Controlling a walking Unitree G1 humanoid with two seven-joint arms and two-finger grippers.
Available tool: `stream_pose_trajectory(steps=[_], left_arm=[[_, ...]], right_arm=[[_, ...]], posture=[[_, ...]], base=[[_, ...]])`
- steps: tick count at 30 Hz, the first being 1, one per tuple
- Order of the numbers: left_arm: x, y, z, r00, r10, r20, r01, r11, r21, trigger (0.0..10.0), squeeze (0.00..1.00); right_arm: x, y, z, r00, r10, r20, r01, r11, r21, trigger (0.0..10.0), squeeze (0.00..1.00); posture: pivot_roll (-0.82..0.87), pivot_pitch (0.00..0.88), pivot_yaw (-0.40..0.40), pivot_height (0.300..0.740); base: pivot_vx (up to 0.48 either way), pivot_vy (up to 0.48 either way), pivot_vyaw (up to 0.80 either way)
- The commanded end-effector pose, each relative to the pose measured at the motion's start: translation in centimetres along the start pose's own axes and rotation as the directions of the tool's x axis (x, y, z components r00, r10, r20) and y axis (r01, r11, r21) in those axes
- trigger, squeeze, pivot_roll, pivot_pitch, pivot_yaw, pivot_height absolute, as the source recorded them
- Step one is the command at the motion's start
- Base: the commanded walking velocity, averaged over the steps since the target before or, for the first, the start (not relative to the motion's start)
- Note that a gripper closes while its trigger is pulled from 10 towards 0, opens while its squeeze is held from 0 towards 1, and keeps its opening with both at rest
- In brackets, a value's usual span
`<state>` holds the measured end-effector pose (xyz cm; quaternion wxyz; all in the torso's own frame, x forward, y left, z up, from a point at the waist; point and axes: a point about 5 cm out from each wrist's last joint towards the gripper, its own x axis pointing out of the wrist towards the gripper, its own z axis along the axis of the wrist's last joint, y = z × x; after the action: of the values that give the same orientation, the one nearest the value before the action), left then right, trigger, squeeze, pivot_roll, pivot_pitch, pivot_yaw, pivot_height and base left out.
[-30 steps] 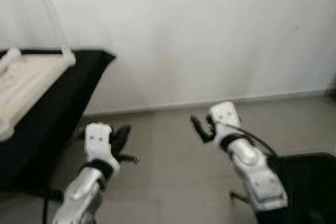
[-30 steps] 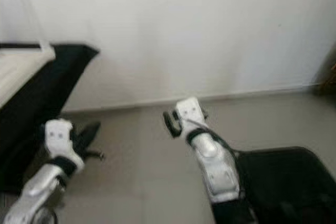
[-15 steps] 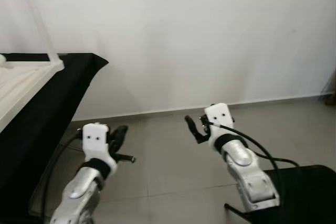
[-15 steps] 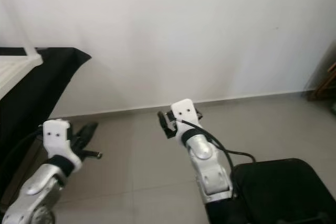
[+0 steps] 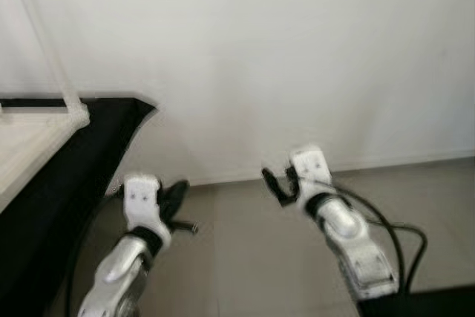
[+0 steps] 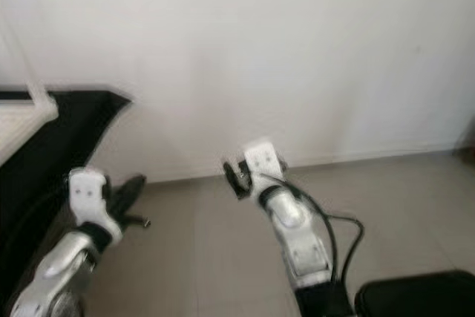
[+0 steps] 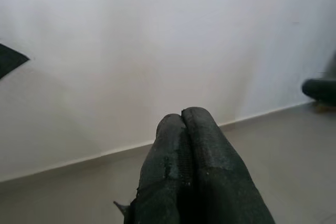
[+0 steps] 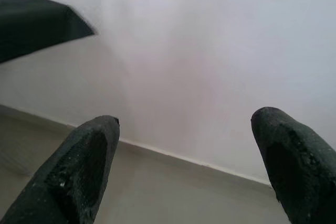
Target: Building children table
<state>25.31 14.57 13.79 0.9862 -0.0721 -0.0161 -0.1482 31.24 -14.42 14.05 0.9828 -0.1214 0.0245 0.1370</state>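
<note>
A white children's table top [image 5: 33,135] lies upside down on a black-draped surface [image 5: 70,183] at the far left, with one thin white leg [image 5: 44,42] standing up from its corner. My left gripper [image 5: 177,192] hovers over the floor to the right of the draped surface, and in the left wrist view its fingers [image 7: 191,171] are pressed together, shut on nothing. My right gripper [image 5: 273,183] is held up at the middle, facing the wall. Its fingers [image 8: 79,166] stand wide apart and hold nothing.
A white wall [image 5: 297,57] with a skirting line runs across ahead, close by. The grey tiled floor [image 5: 245,257] lies below both arms. A black seat or cushion [image 6: 415,295] sits at the lower right, with a black cable [image 5: 404,243] looping by the right arm.
The whole picture has shifted: the camera tilted up and turned, so the wall fills more of it and the black seat has dropped low. Both grippers keep the same pose.
</note>
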Motion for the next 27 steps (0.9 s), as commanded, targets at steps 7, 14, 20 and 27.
stream_pose_trajectory(steps=[7,14,20,27], left_arm=[[-0.11,0.8,-0.02,1.0,0.022,-0.01,-0.022,1.0,0.013,10.0,0.0],[-0.05,0.83,0.01,1.0,0.023,-0.01,-0.023,1.0,0.017,10.0,0.0],[-0.01,0.82,0.03,1.0,0.021,-0.01,-0.021,1.0,0.018,10.0,0.0],[0.02,0.81,0.01,1.0,0.018,-0.012,-0.017,1.0,0.02,10.0,0.0]], right_arm=[[0.53,1.38,0.42,0.991,0.128,0.029,-0.128,0.992,0.009,10.0,0.0],[0.63,1.87,0.5,0.981,0.191,0.041,-0.191,0.982,0.002,10.0,0.0],[0.67,1.9,0.52,0.976,0.211,0.046,-0.212,0.977,0.012,10.0,0.0],[0.74,1.87,0.47,0.971,0.232,0.052,-0.233,0.972,0.024,10.0,0.0]], posture=[[-0.07,0.003,-0.015,0.74],[-0.07,0.005,-0.015,0.74],[-0.07,0.005,-0.014,0.74],[-0.07,0.004,-0.014,0.74]], base=[[0.366,0.0,0.4],[0.358,0.0,0.79],[0.352,0.0,0.79],[0.34,0.0,0.79]])
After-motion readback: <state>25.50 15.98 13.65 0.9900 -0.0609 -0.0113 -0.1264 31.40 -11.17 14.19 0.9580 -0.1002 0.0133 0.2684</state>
